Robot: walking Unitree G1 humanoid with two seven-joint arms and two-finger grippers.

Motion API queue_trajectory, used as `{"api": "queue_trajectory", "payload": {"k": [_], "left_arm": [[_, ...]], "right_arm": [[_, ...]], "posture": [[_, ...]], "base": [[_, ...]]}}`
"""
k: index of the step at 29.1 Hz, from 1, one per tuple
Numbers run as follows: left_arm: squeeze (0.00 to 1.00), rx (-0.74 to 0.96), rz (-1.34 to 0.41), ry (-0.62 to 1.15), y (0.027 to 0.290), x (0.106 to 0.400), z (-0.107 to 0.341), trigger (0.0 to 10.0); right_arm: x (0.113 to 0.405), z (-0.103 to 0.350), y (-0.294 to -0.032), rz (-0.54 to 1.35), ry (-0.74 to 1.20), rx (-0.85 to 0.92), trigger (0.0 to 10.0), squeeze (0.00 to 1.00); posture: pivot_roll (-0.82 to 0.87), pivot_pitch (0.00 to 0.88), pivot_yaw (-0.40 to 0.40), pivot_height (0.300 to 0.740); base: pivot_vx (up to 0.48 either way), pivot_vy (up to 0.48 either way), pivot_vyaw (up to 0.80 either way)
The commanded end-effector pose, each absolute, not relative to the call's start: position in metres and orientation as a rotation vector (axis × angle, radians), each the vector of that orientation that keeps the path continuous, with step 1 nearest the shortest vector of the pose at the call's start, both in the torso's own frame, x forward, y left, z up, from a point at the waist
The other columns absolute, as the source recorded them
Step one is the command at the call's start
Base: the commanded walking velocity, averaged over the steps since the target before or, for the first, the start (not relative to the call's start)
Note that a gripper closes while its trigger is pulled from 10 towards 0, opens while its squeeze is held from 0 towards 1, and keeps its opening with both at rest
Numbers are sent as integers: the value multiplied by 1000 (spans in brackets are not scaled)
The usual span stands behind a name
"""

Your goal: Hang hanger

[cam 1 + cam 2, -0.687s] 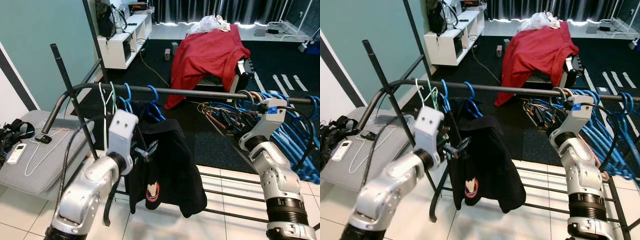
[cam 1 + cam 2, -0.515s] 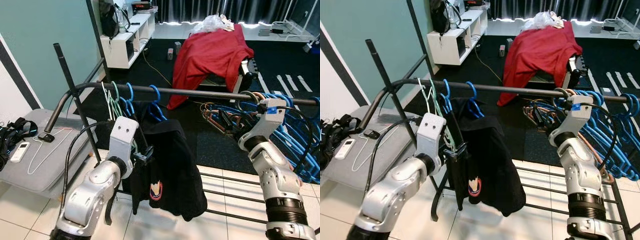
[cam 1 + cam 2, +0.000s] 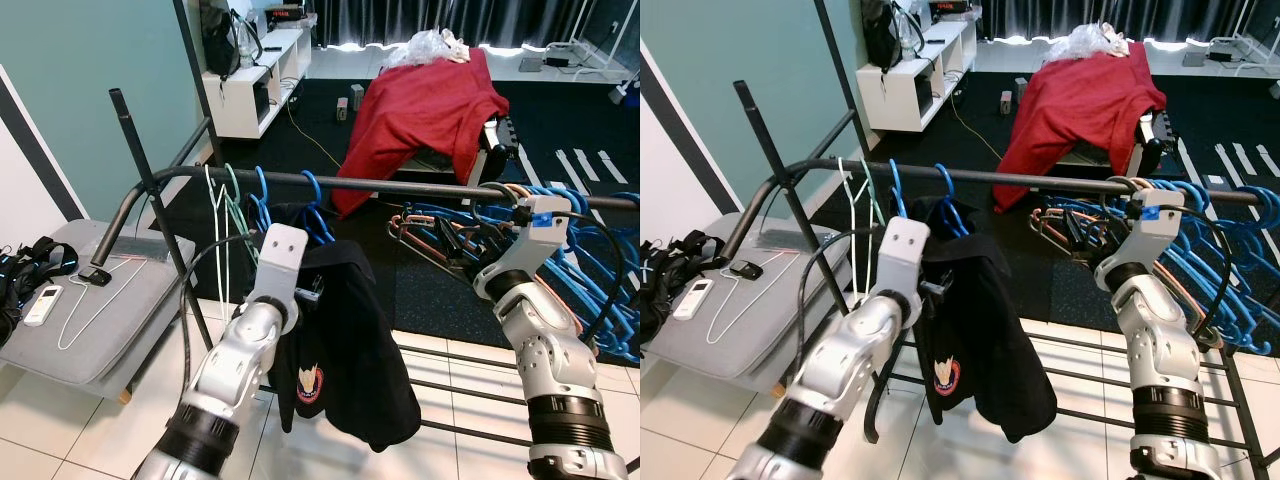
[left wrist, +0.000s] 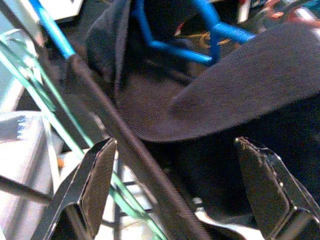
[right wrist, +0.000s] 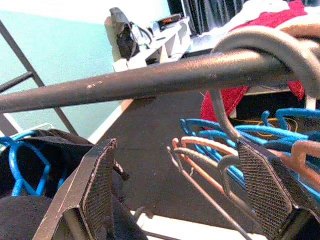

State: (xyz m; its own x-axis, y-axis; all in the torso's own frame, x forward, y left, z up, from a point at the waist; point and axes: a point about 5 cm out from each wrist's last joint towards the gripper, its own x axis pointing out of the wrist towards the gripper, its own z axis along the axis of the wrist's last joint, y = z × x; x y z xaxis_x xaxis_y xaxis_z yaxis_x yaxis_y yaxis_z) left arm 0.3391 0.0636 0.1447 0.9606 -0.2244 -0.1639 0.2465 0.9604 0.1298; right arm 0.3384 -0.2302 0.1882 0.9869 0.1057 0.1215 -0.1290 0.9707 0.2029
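Observation:
A black garment hangs from a blue hanger on the dark rail of the clothes rack. A second blue hanger and thin white and green hangers hook on the rail to its left. My left gripper is open, pressed against the garment's shoulder just below the rail, with black cloth between its fingers. My right gripper is open and held just under the rail at the right, beside a grey hanger hook.
A thick bundle of blue hangers crowds the rail's right end. A grey padded bench at the left carries a white hanger and a remote. Behind the rack are a red cloth over furniture and a white shelf unit.
My left arm has reached further right and forward, bringing its gripper against the black garment's shoulder. The right arm has stayed at the rail. The camera has shifted slightly.

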Motion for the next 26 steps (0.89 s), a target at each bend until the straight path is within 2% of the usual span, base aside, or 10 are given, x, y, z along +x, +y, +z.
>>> {"api": "queue_trajectory", "payload": {"k": [1,8,13,14,16,17,26], "left_arm": [[0,201,-200,158,72,345,139,10000],[0,161,-107,218,91,357,126,10000],[0,19,-65,353,105,351,94,10000],[0,-12,-72,374,104,350,90,7804],[0,-34,-76,387,104,350,86,7804],[0,-51,-85,404,103,349,83,0],[0,-65,-94,410,102,350,79,0]], "right_arm": [[337,185,-228,126,-96,233,10000,0],[334,184,-229,120,-96,236,10000,0],[331,184,-229,117,-93,239,10000,0],[331,184,-229,117,-92,239,10000,0],[331,184,-229,117,-92,239,10000,0],[331,183,-229,117,-91,239,10000,0],[330,183,-228,115,-90,240,10000,0]], "posture": [[-129,54,72,735],[-144,61,84,735],[-145,65,81,735],[-145,64,81,735],[-145,64,81,735],[-146,62,81,735],[-149,58,86,735]], "base": [[0,0,0],[0,0,0],[0,0,0],[0,0,0],[0,0,0],[0,0,0],[0,0,0]]}}
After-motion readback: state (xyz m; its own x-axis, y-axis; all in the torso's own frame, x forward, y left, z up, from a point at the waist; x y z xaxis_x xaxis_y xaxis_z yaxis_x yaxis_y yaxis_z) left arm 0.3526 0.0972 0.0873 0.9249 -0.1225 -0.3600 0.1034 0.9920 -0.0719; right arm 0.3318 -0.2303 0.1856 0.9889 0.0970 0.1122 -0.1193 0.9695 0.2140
